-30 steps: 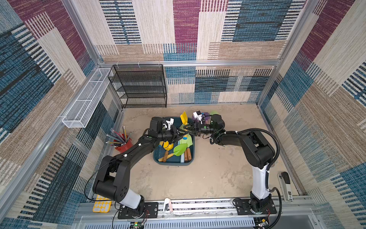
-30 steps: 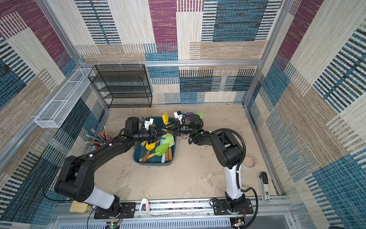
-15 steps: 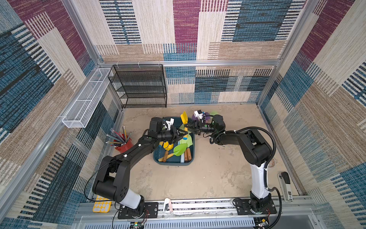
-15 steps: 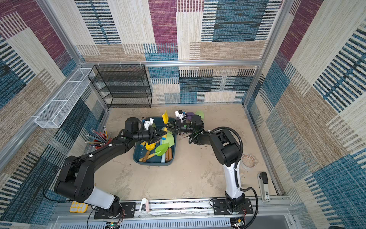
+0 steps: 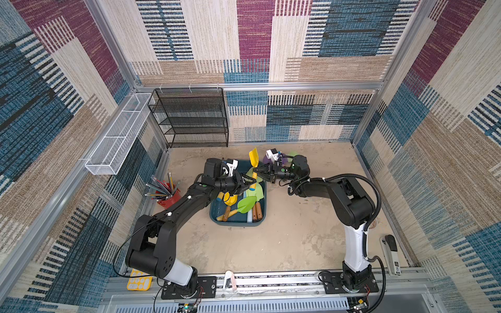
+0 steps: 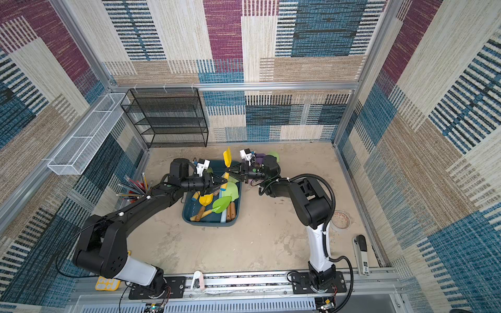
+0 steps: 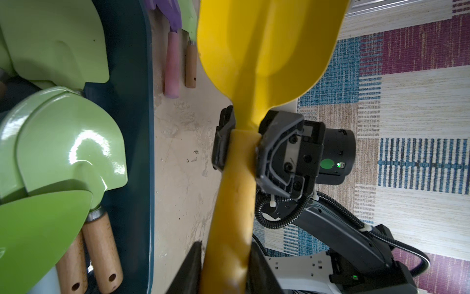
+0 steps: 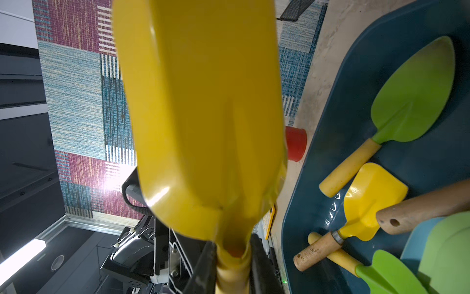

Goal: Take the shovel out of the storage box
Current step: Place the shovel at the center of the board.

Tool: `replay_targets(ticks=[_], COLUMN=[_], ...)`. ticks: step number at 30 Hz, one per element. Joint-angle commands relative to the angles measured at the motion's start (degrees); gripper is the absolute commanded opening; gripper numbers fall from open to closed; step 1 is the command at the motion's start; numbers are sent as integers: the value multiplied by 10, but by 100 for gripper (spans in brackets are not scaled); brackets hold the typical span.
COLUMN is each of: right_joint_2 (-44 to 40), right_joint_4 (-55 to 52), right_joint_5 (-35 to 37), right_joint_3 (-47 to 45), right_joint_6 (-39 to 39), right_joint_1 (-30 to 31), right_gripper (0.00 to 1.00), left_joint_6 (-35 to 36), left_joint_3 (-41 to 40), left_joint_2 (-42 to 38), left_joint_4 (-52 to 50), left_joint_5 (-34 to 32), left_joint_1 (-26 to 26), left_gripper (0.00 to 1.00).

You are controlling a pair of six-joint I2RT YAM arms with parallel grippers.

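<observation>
A yellow shovel stands nearly upright over the far end of the dark teal storage box, blade up. My left gripper is shut on its handle low down. My right gripper is shut on the neck just below the blade, as the left wrist view also shows. Inside the box lie several more shovels, green and yellow, some with wooden handles.
A black wire rack stands at the back left and a white wire basket hangs on the left wall. A red cup of pencils sits left of the box. Three shovels lie on the floor to the right of the box's far end.
My right gripper has closed onto the shovel's neck below the blade. The left arm and the shovel have hardly moved.
</observation>
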Motion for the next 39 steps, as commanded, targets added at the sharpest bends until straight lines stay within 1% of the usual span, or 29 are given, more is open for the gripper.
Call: replay_targets(ticks=[1, 6, 9, 12, 15, 18, 22, 26, 31, 33, 36, 39], right_joint_2=[-10, -19, -29, -47, -71, -91, -113, -129, -138, -136, -131, -125], right_joint_4=[1, -14, -51, -137, -270, -402, -514, -575, -669, -694, -719, -742], right_joint_5=[-3, -2, 0, 10, 38, 83, 143, 193, 306, 337, 372, 413], right_joint_3=[-4, -11, -10, -3, 18, 46, 70, 82, 117, 130, 144, 157], right_joint_6=[-28, -39, -65, -124, -215, -306, -386, -433, -503, -520, -538, -556], right_joint_1=[-9, -22, -30, -45, -63, -78, -98, -116, -122, -125, -129, -133], right_gripper=[21, 20, 20, 20, 19, 19, 20, 20, 21, 21, 21, 21], left_joint_6=[58, 95, 117, 160, 191, 207, 229, 245, 255, 258, 258, 259], left_joint_3=[17, 29, 32, 48, 57, 57, 60, 60, 57, 54, 46, 34], left_joint_2=[-18, -38, -49, -56, -56, -58, -61, -65, -69, -69, -70, -68], left_joint_4=[-83, -137, -170, -236, -286, -315, -353, -384, -413, -423, -431, -433], left_joint_5=[-21, -39, -61, -107, -154, -202, -250, -293, -339, -353, -370, -386], left_joint_1=[10, 29, 39, 41, 41, 40, 39, 35, 29, 26, 20, 12], left_gripper=[35, 36, 36, 36, 36, 36, 37, 37, 38, 38, 42, 43])
